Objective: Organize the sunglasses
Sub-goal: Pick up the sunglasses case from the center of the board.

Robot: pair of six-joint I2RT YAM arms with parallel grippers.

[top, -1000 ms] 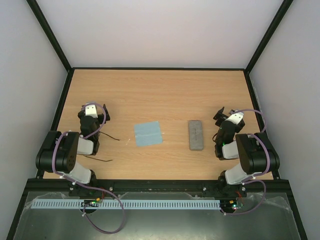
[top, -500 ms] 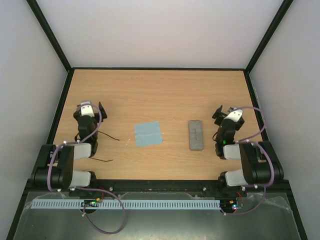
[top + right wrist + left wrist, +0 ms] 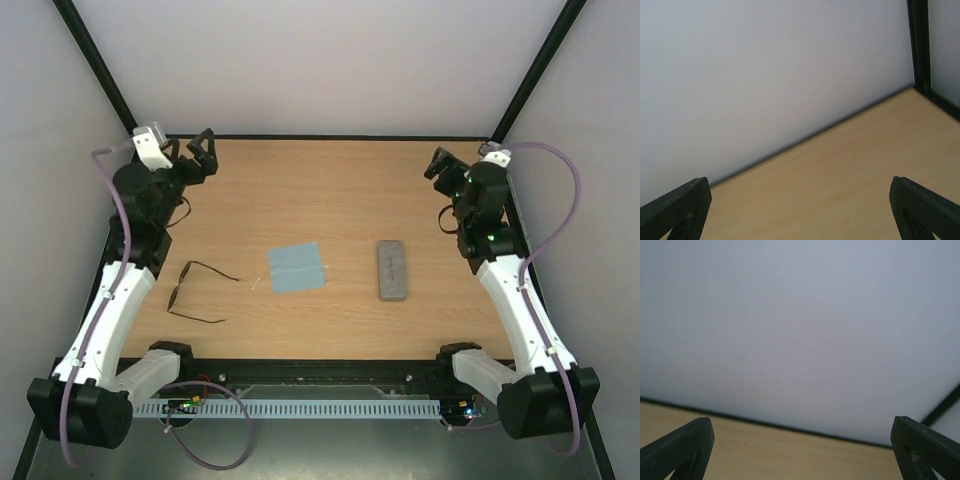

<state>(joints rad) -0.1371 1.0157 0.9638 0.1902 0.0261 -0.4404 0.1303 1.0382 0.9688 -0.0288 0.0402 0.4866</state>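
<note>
Left gripper (image 3: 196, 152) is raised high near the far left corner of the wooden counter (image 3: 330, 190), its jaws spread wide and holding nothing; its wrist camera sees only the white back wall and a strip of wood. Right gripper (image 3: 441, 166) mirrors it near the far right corner, jaws equally spread and empty. A second ago both arms sat folded low over their bases; they have now unfolded and stretched up and forward, which uncovers what the left arm partly hid. Well behind and below the left gripper, back toward that arm's base, lie the sunglasses (image 3: 180, 289), thin black wire, arms unfolded, flat on the counter. Further off toward the middle is a light blue cloth (image 3: 296, 267), and beyond it, behind and below the right gripper, a closed grey glasses case (image 3: 392, 270). Nothing has been touched yet; the task looks to be only starting, with the left gripper better placed to reach back down for the sunglasses
</note>
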